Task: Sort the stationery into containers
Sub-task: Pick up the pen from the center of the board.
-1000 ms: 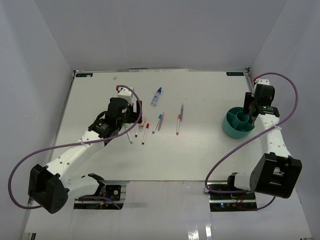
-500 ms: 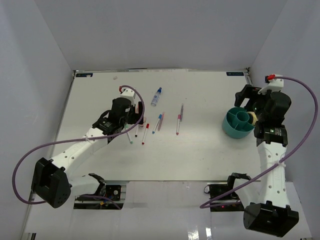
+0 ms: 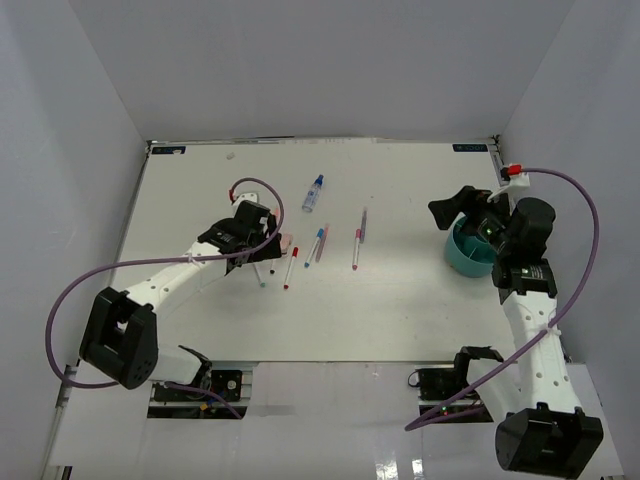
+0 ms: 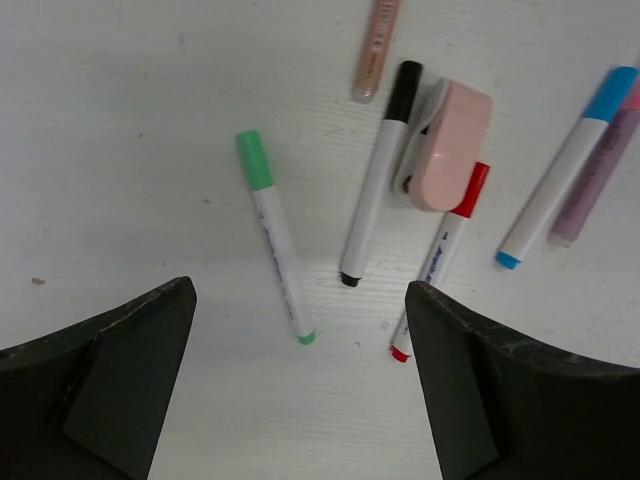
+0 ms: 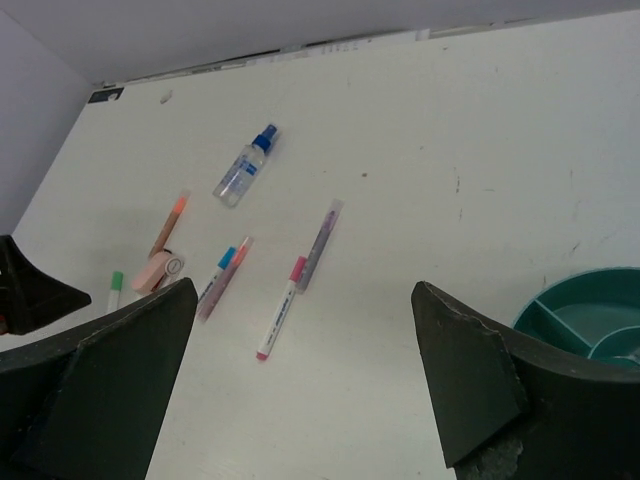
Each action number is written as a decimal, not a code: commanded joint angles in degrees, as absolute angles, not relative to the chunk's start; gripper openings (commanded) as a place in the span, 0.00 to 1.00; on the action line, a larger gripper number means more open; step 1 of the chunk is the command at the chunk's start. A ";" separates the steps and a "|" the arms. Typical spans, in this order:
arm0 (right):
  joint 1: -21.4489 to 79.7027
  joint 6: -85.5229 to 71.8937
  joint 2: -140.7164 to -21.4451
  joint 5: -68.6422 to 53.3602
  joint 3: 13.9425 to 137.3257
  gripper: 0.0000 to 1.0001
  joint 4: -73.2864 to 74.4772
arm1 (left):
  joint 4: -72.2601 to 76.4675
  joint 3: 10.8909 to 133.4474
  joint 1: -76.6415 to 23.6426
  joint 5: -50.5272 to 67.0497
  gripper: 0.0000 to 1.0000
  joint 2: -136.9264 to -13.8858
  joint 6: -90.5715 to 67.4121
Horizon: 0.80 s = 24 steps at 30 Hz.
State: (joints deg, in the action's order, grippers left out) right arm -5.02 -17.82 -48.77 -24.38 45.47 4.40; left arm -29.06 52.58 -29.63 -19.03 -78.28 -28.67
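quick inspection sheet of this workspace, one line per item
surface: white table, faint scuffs
job's things: green-capped pen, black-capped pen, red-capped pen, pink block and bottle lie loose; teal bowl at right
clutter: several other pens
claws: left claw open over the pens; right claw open, holding nothing
cables: purple cable loops off each arm
surroundings: plain walls on three sides

A lab: white walls (image 3: 320, 70) enclose the table (image 3: 400, 300).
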 commanded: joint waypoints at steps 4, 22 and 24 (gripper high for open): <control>-0.10 -15.74 -48.16 -20.57 43.42 0.95 2.37 | -30.68 48.70 -25.05 -18.46 0.94 -77.69 -36.47; 8.00 -11.95 -46.85 -16.17 39.90 0.96 2.02 | -28.65 46.59 -24.79 -15.73 0.65 -87.80 -41.40; 8.09 -11.78 -46.67 -15.91 39.64 0.95 2.02 | -29.09 46.15 -25.05 -17.22 0.56 -87.89 -41.48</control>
